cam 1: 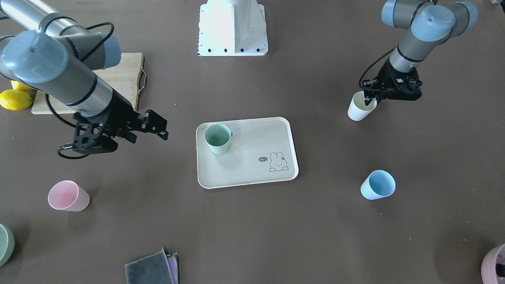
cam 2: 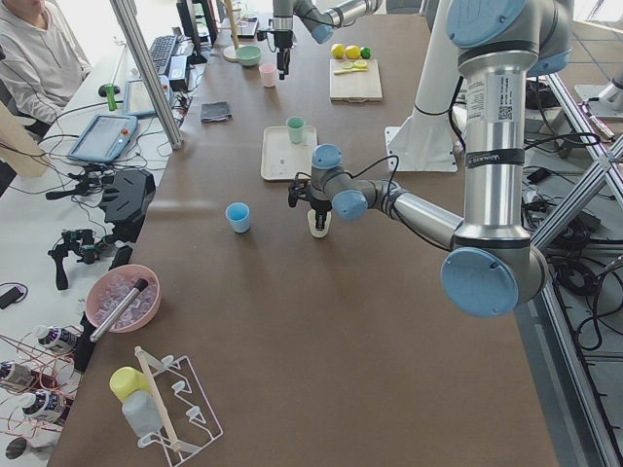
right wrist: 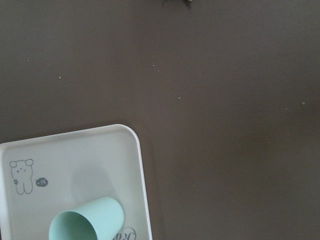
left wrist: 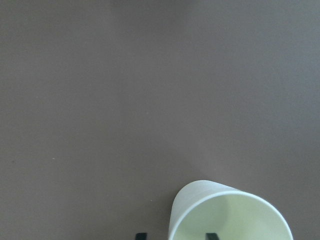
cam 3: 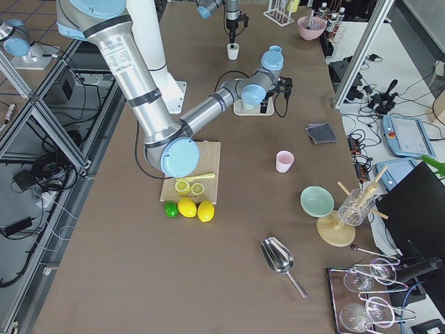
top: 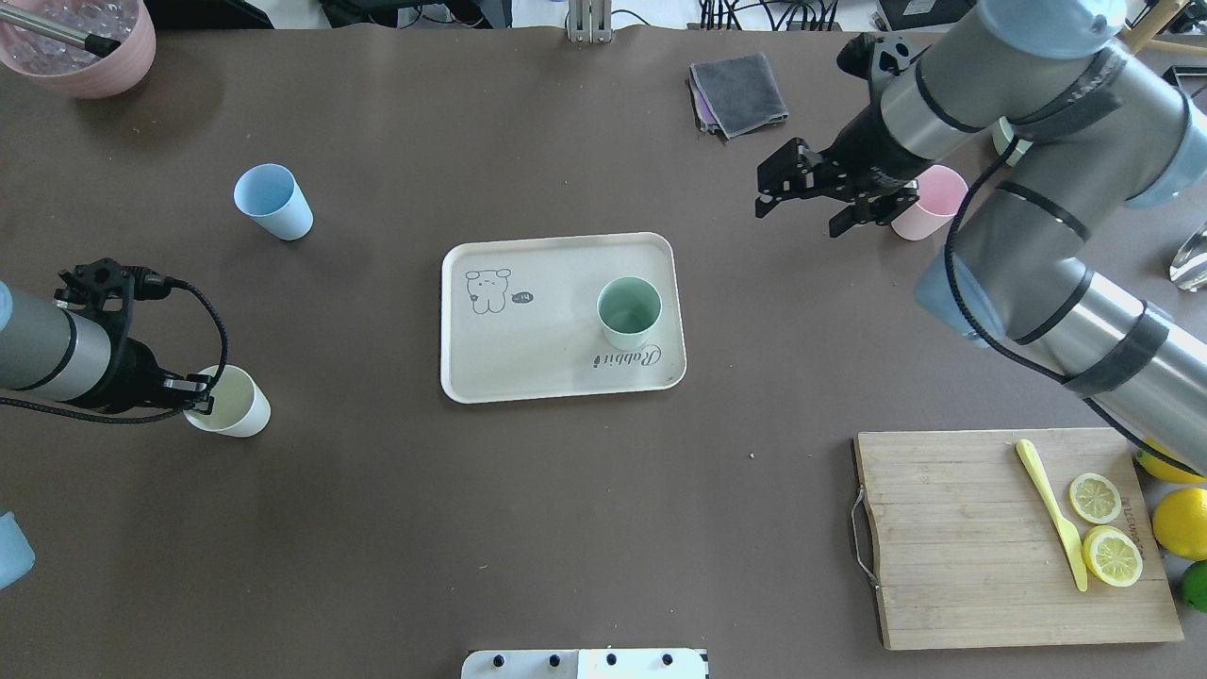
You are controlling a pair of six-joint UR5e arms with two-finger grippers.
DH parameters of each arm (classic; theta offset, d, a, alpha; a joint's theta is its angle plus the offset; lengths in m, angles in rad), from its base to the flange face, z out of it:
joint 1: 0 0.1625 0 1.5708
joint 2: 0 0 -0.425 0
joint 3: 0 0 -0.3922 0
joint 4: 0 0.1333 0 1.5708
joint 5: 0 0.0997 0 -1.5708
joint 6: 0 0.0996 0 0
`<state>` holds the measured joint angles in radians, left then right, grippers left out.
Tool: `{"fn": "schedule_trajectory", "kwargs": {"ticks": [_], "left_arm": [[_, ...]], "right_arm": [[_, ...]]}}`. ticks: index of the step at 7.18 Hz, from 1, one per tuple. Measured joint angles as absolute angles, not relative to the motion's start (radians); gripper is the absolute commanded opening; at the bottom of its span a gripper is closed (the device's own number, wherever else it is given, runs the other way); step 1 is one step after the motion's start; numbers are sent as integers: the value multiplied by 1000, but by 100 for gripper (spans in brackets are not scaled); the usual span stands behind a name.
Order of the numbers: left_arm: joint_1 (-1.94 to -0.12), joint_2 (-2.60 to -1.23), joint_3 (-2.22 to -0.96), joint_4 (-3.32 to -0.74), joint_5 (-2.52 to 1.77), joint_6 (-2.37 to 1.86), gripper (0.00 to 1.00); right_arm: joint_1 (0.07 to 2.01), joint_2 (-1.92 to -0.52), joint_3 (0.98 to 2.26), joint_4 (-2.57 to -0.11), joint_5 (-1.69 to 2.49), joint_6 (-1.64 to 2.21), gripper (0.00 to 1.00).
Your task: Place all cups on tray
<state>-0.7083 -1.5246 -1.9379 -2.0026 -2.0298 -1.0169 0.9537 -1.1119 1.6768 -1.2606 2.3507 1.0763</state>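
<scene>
The cream tray (top: 528, 372) lies at mid-table with the mint green cup (top: 629, 313) upright on it; both also show in the right wrist view, the tray (right wrist: 75, 150) and the cup (right wrist: 90, 225). My left gripper (top: 203, 396) is open and straddles the rim of the cream white cup (top: 238, 405), one fingertip inside and one outside, as the left wrist view shows (left wrist: 230, 215). My right gripper (top: 797, 219) is open and empty, above the table between the tray and the pale pink cup (top: 932, 203). The light blue cup (top: 273, 201) stands alone at the far left.
A wooden cutting board (top: 962, 538) with lemon slices and a yellow knife lies at the near right, with whole lemons (top: 1179, 523) beside it. A grey cloth (top: 740, 90) lies at the far edge. A pink bowl (top: 80, 47) sits in the far left corner.
</scene>
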Motion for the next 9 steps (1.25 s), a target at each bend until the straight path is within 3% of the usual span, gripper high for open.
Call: {"fn": "schedule_trajectory", "kwargs": {"ticks": [2, 4, 6, 8, 9], "left_arm": [[-701, -1621, -1936, -1964, -2038, -1027, 0], [-701, -1905, -1927, -1683, -2033, -1028, 0], [-696, -2122, -1852, -1519, -2013, -1057, 0], [-668, -2216, -1756, -1519, -1982, -1079, 0], [-653, -2238, -1710, -1555, -1967, -1086, 0]], "right_arm": [[1065, -1187, 1628, -1262, 2382, 875, 100], [1158, -1202, 1498, -1262, 2383, 667, 100], [1176, -1196, 1401, -1258, 2372, 604, 100], [1147, -1193, 1356, -1253, 2335, 619, 100], [1125, -1188, 1347, -1251, 2322, 648, 86]]}}
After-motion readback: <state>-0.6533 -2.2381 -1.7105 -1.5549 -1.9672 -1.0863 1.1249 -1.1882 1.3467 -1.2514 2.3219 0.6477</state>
